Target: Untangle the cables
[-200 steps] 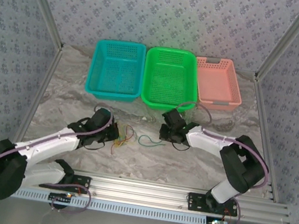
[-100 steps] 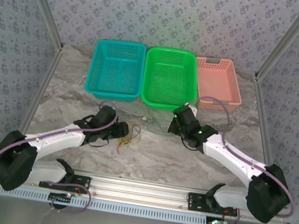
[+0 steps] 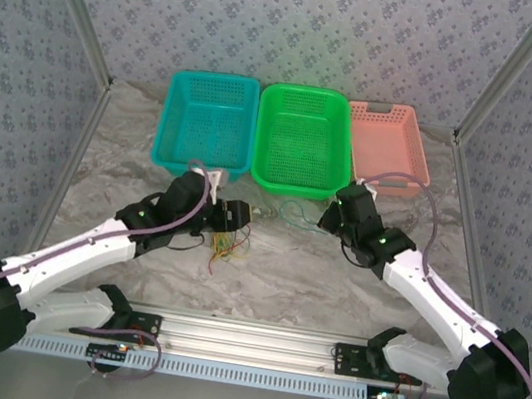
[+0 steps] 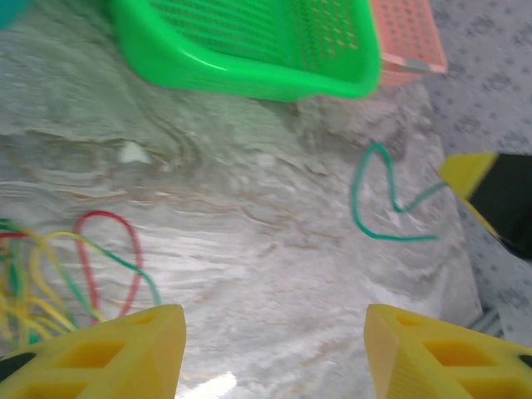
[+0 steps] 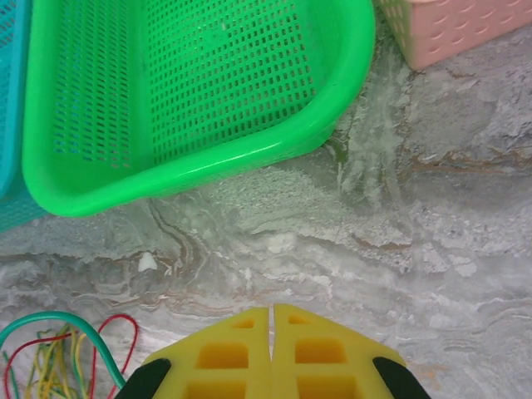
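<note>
Far edge: three baskets in a row at the back of my table, which are the teal basket, green basket and pink basket, rim beside rim.
Near edge: metal rail carrying both my arm bases.
Sides: patterned walls to left and right, closing in towards the back.
Open room: bare marbled surface from the baskets' front walls down to the rail. The widest stretch is in the middle, on the near side of the cables.
Left pincer: fingers spread wide with nothing between them, hanging over bare table.
Right pincer: fingers pressed flat together, close in front of the green basket's near wall. It is gripping one end of the green cable.
Green cable, look: a single thin strand, free of the others, bent into a loose double loop.
Green cable, place: in the air between my two pincers, near the green basket but apart from it.
Tangle, look: thin yellow, red and green strands looped through one another. Finer detail is blurred.
Tangle, place: on the table just on the near side of my left pincer, well apart from the baskets.
</note>
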`<state>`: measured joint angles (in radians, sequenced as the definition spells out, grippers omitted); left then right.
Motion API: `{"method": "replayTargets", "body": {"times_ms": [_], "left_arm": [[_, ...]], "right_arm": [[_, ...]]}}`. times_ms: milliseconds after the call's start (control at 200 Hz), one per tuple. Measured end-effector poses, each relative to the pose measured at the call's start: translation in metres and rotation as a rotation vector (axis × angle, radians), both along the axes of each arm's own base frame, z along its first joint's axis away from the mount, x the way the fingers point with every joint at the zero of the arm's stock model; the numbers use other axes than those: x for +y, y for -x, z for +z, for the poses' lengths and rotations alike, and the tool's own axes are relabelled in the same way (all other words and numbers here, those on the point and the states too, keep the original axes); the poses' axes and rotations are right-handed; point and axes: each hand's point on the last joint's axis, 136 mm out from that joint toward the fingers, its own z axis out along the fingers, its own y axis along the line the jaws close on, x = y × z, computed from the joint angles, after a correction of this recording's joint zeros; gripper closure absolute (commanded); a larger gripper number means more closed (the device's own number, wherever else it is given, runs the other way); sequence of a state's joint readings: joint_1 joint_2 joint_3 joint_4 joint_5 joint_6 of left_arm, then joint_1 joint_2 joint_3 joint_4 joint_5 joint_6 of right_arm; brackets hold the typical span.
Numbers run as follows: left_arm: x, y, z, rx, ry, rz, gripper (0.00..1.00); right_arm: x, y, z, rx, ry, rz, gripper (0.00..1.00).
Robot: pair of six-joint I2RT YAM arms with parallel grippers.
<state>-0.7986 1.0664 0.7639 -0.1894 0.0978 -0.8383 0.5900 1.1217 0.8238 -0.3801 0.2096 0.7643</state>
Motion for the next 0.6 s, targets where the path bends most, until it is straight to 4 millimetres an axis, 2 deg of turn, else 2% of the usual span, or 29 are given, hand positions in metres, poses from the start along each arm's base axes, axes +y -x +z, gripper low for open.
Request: {"method": "replayTargets", "body": {"times_ms": [100, 250, 600], "left_arm": [[-0.027, 0.014, -0.001, 0.024, 0.020, -0.065, 0.41], [-0.060, 0.023, -0.017, 0.085, 0.043, -0.096, 0.40], [-0.084, 0.003, -0.031, 0.123, 0.106, -0.029, 0.43]], "right_arm": [[0.005, -0.001, 0.006, 0.001, -0.041, -0.001, 1.00], [0.012, 0.000, 0.008, 0.015, -0.099, -0.003, 1.00], [0.022, 0.002, 0.011, 0.038, -0.180, 0.004, 1.00]]}}
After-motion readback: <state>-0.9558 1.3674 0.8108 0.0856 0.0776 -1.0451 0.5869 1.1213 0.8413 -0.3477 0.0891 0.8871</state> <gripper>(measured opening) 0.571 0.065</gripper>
